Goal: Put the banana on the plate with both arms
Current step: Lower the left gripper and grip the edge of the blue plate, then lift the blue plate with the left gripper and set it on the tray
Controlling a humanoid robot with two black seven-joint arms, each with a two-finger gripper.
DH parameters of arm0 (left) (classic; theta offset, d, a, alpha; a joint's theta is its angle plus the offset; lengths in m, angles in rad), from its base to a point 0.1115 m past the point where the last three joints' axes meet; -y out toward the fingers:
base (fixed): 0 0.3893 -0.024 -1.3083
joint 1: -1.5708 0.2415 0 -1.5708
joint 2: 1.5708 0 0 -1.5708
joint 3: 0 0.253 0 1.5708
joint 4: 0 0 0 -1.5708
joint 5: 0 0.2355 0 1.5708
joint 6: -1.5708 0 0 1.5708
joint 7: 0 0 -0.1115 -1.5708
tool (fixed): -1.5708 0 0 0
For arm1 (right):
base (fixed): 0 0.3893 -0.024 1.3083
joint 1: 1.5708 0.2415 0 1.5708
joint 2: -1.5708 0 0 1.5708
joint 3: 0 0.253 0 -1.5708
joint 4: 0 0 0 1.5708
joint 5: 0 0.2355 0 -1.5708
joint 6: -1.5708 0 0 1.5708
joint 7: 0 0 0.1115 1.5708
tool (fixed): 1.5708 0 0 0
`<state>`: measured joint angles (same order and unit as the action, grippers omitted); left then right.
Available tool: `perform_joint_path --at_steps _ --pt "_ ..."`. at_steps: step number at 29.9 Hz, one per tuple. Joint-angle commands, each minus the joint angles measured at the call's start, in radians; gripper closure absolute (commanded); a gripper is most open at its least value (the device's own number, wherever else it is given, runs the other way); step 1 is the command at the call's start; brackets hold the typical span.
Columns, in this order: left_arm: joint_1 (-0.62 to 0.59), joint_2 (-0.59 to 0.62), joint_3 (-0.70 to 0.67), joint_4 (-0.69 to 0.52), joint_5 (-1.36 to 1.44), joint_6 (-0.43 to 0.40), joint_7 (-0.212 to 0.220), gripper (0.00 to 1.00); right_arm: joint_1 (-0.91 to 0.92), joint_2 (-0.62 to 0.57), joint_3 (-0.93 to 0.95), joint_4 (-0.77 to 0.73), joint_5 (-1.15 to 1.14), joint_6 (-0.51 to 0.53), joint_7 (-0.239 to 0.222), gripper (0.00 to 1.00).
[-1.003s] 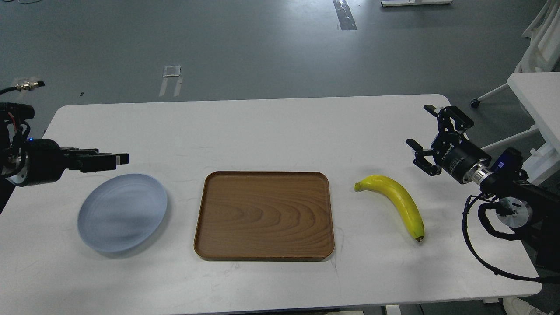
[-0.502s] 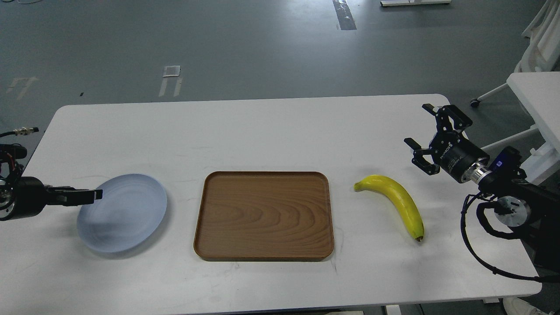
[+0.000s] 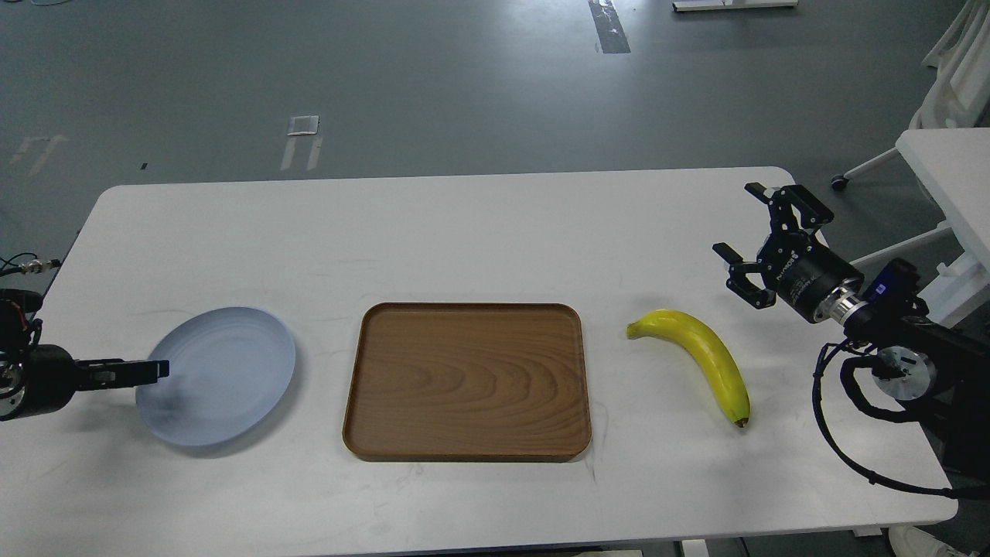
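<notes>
Left gripper (image 3: 158, 370) has dropped from upper left down to the plate's (image 3: 224, 379) left rim, now at frame left, mid-height. Seen edge-on as one dark bar, so can't tell if its fingers are parted or closed; contact with the rim is also unclear. Plate has not moved, sits left of the tray (image 3: 466, 381) on the table (image 3: 464, 232).

Right gripper (image 3: 750, 236) has barely shifted, a hair left and up. Fingers spread wide, nothing between them. It hovers at frame right, above and right of the banana (image 3: 700, 357), apart from it.

Banana unchanged: lying on the table right of the tray, stem end toward the tray, dark tip toward lower right. Not on the plate yet.
</notes>
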<state>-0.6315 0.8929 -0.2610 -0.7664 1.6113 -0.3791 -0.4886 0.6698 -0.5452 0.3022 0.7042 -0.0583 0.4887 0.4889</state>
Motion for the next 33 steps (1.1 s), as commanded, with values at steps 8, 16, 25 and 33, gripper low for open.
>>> perform_joint_path --at_steps 8,16,25,33 --pt "0.0 -0.008 -0.001 -0.001 -0.001 -0.006 0.0 1.0 -0.003 0.001 -0.003 0.0 -0.001 0.0 0.0 0.0" --pt "-0.008 -0.008 -0.001 -0.002 -0.001 -0.003 0.0 1.0 0.001 0.008 -0.003 -0.002 -0.002 0.0 0.0 0.0" --pt "-0.092 0.006 -0.003 -0.042 -0.086 -0.046 0.0 1.0 -0.001 0.007 -0.003 0.0 -0.002 0.0 0.0 0.0" --pt "-0.281 -0.008 -0.003 -0.165 -0.134 -0.11 0.0 1.0 -0.001 0.002 -0.003 -0.002 -0.002 0.0 0.0 0.0"
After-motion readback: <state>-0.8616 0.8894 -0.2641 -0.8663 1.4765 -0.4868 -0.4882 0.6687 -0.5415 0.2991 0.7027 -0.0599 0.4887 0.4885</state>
